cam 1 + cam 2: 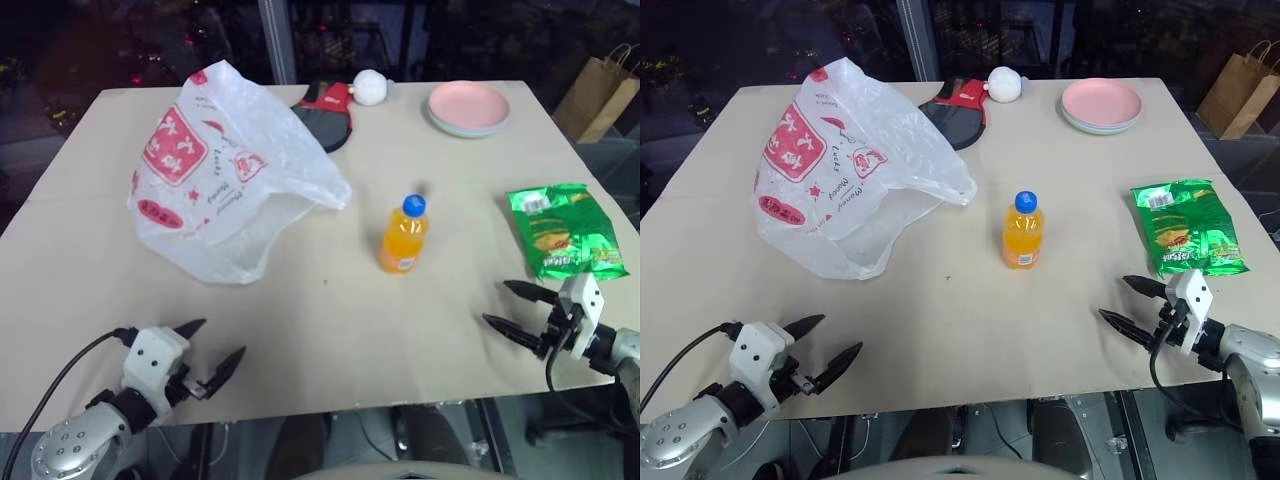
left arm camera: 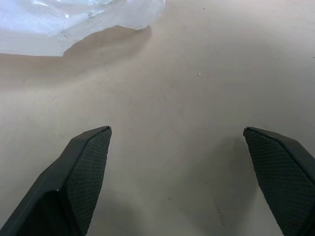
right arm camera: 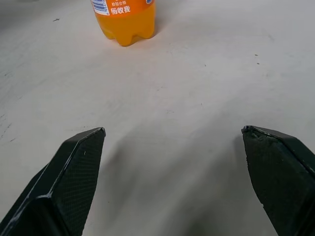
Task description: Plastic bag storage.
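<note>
From the head views we see the plastic bag (image 1: 228,170) lying crumpled far left on the desk (image 1: 330,320), red lettering unreadable; an orange bottle (image 1: 404,235), green packet (image 1: 564,230), pink plate (image 1: 468,107) and brown paper bag (image 1: 598,95) lie around; the left pincer (image 1: 212,352) and right pincer (image 1: 515,311) are released, empty. The right wrist view shows Chinese characters on the bottle's label.

plastic bag (image 1: 225,170) left of bottle (image 1: 404,235), snack packet (image 1: 563,230) right.
</note>
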`<state>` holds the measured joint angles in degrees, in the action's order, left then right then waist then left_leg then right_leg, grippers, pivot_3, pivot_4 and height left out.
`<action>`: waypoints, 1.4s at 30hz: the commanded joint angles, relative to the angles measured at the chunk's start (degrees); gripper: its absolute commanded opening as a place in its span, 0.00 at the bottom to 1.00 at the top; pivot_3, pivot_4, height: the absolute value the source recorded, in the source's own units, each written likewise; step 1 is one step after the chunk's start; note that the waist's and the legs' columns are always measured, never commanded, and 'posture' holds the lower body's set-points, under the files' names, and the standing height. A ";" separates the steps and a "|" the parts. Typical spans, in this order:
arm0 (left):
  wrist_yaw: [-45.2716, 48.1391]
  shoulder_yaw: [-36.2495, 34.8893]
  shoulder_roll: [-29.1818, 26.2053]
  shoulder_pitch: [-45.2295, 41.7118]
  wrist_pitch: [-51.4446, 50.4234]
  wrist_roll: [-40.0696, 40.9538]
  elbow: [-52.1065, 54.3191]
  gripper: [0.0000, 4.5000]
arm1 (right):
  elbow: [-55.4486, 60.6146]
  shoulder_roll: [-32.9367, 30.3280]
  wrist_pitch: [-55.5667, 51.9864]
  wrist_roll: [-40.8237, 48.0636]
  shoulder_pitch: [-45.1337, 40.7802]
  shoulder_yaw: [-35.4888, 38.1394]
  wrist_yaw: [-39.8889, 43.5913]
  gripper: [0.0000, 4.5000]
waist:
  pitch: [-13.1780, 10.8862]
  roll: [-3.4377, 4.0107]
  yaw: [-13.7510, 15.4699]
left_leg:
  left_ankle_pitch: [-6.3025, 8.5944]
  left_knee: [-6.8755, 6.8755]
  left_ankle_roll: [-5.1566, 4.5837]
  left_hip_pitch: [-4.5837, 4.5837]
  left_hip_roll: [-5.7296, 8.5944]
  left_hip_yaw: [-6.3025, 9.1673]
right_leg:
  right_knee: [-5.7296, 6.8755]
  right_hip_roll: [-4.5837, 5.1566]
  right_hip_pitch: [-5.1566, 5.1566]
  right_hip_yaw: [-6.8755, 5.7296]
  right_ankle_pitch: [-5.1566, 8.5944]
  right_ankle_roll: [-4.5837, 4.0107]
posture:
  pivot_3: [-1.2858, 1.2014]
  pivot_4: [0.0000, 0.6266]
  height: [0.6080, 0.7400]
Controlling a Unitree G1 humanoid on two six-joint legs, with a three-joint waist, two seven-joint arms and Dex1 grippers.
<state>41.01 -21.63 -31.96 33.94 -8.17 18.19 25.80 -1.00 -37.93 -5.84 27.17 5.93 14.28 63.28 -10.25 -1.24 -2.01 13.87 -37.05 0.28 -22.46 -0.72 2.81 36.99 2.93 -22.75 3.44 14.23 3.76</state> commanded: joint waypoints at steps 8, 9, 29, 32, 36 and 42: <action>-0.33 0.10 0.99 0.17 -0.80 1.50 3.71 0.99 | 1.05 -0.89 1.93 0.13 -0.05 1.53 0.03 1.00 | 0.00 0.00 -0.01 | 0.00 0.00 0.00 0.00 0.00 0.00 | 0.00 0.00 0.00 0.00 0.00 0.00 | 0.52 0.24 1.00; -0.35 0.17 1.12 0.24 -1.07 1.61 3.95 0.99 | 0.84 -0.97 2.00 0.16 -0.16 1.54 0.10 1.00 | 0.00 0.00 -0.01 | 0.00 0.00 0.00 0.00 0.00 0.00 | 0.00 -0.01 0.00 -0.01 0.00 0.00 | 0.52 0.24 1.00; -2.12 1.67 3.12 -1.61 -4.18 4.89 6.52 0.99 | 2.13 -0.19 1.08 2.14 -0.54 1.50 0.61 1.00 | 0.01 0.00 0.00 | 0.00 -0.03 0.00 0.00 0.01 0.00 | 0.01 -0.01 0.01 -0.01 -0.04 0.01 | 0.52 0.24 1.00; -2.96 2.57 4.29 -3.28 -6.24 7.28 6.89 0.99 | 4.79 -0.99 1.31 2.93 0.01 0.99 2.33 1.00 | 0.02 0.02 0.00 | 0.00 -0.05 0.00 -0.01 0.01 0.01 | 0.01 -0.01 0.02 -0.02 -0.07 0.04 | 0.52 0.24 1.00; -5.89 2.68 6.27 -6.48 -10.17 10.59 6.89 0.99 | 9.04 -1.66 -2.26 4.90 -0.80 1.20 1.26 1.00 | 0.04 0.04 0.02 | 0.00 -0.06 0.00 0.00 0.00 0.04 | 0.04 -0.03 0.02 -0.03 -0.12 0.14 | 0.52 0.24 1.00; -12.73 4.65 12.30 -12.51 -15.69 16.27 6.88 0.99 | 21.07 -6.18 -10.16 8.47 -2.98 -1.62 1.04 1.00 | 0.10 0.01 0.07 | 0.00 -0.16 0.00 -0.02 0.04 0.10 | 0.10 -0.01 0.04 -0.06 -0.18 0.22 | 0.52 0.24 1.00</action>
<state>29.95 -17.19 -20.28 22.01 -23.11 32.59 30.79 15.42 -43.68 -12.98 32.25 3.98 12.61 65.52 -10.15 -1.22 -1.94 13.87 -37.21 0.28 -22.48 -0.69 2.94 37.09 2.90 -22.71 3.35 14.05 3.98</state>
